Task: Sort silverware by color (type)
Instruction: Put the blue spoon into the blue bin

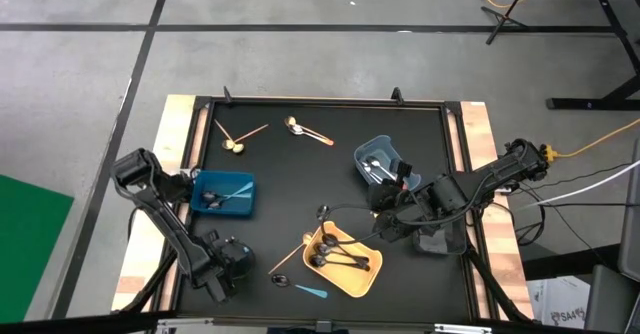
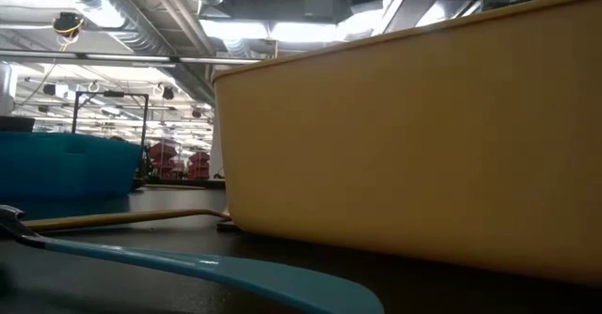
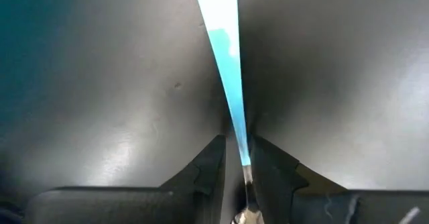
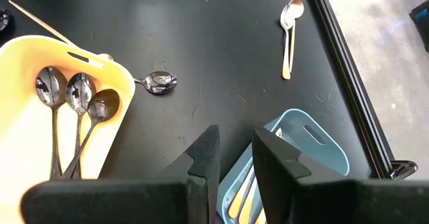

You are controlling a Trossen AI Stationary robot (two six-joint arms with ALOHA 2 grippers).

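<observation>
The black tabletop carries a yellow bin of black spoons near its front edge. Left tool — front left — pinches a light-blue-handled spoon; right tool hovers narrow over the pale-blue bin.

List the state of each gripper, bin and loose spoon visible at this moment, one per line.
left gripper: shut on a light-blue-handled spoon.
right gripper: open, empty, above the light-blue bin.
yellow bin: holds black spoons.
dark-blue bin: holds spoons.
orange-handled spoon: loose on the table.
</observation>
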